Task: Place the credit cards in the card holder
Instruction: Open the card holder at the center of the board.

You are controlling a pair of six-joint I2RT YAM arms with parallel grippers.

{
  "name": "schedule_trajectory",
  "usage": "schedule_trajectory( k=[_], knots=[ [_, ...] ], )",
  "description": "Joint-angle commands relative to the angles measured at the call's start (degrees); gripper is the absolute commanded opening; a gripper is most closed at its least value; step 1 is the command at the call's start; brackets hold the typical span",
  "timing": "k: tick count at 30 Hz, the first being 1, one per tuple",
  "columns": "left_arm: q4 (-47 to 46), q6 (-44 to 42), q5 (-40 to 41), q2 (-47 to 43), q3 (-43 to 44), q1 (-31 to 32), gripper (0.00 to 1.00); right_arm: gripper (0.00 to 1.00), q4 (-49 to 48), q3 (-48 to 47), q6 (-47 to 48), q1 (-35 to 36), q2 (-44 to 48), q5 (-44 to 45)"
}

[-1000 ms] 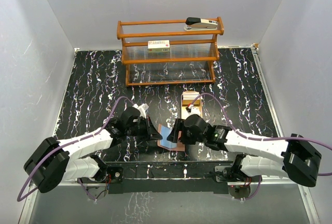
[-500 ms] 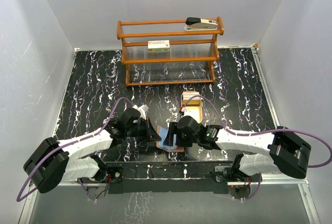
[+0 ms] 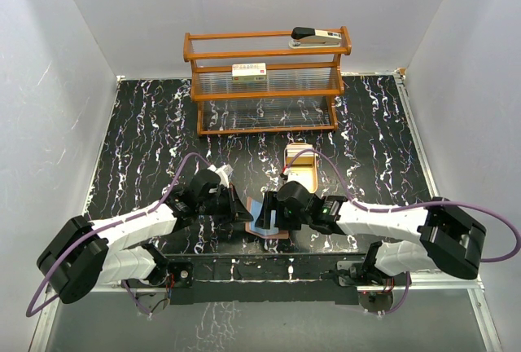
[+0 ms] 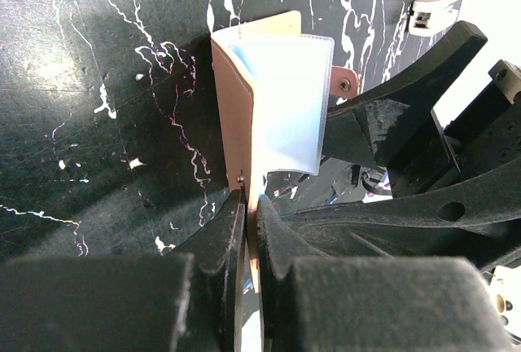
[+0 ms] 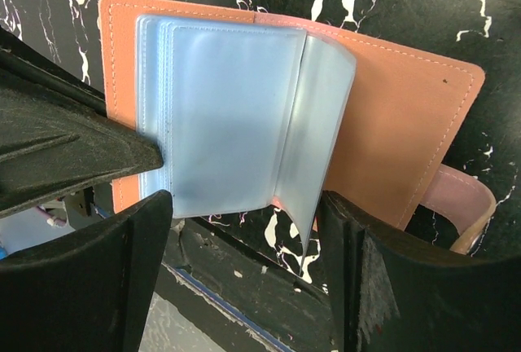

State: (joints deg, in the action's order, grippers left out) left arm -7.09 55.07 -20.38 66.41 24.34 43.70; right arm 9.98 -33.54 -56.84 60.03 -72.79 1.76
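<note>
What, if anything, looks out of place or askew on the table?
Only the card holder: it is held open near the arms, the left pincer shut on one cover, and its clear sleeves fan out unevenly instead of lying flat. The open right pincer straddles them. Nothing looks spilled or damaged.

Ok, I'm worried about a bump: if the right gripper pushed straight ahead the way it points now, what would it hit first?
Probably the card holder: its clear inner sleeves lie directly ahead, between the fingers of the open right gripper. How close they are is unclear.
</note>
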Motion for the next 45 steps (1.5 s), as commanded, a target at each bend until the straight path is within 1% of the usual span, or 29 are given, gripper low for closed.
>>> schedule_trajectory(
  k=[1,13,17,20,31,32,34,40,42,45],
  knots=[
    [-0.1,-0.1,-0.8,-1.4,0.8,0.4,0.00,0.70,-3.5,-2.3,0.9,0.3,-0.9,0.7],
    [-0.2,0.4,-1.3,-0.8,0.8,0.4,0.00,0.71,-5.2,-1.7,0.9,0.4,-2.2,-0.2],
    [-0.1,0.5,-1.2,-0.9,0.8,0.5,0.00,0.78,-5.2,-1.5,0.9,0.4,-2.0,0.0],
    [-0.1,0.6,-1.2,-0.7,0.9,0.5,0.00,0.77,-5.1,-1.4,1.0,0.3,-1.9,0.1],
    [1.4,0.6,-1.0,-0.9,2.0,0.5,0.00,0.68,-4.2,-0.3,1.4,0.4,-3.3,2.4],
    [1.2,0.5,-1.1,-0.9,2.1,0.5,0.02,0.67,-4.3,-0.2,1.5,0.4,-3.5,2.5],
    [0.8,0.4,-1.3,-0.7,2.1,0.5,0.10,0.65,-4.4,-0.2,1.7,0.3,-4.1,2.5],
    [-1.9,0.8,-2.2,1.1,1.1,0.5,0.25,0.59,-4.7,0.5,1.8,0.4,-4.6,2.6],
    [-2.2,1.0,-2.1,1.8,1.1,0.4,0.25,0.59,-4.6,0.7,1.7,0.4,-4.4,2.6],
    [-1.7,0.7,-1.7,2.2,1.7,0.5,0.19,0.58,-3.5,0.6,1.9,0.4,-3.9,3.3]
  ],
)
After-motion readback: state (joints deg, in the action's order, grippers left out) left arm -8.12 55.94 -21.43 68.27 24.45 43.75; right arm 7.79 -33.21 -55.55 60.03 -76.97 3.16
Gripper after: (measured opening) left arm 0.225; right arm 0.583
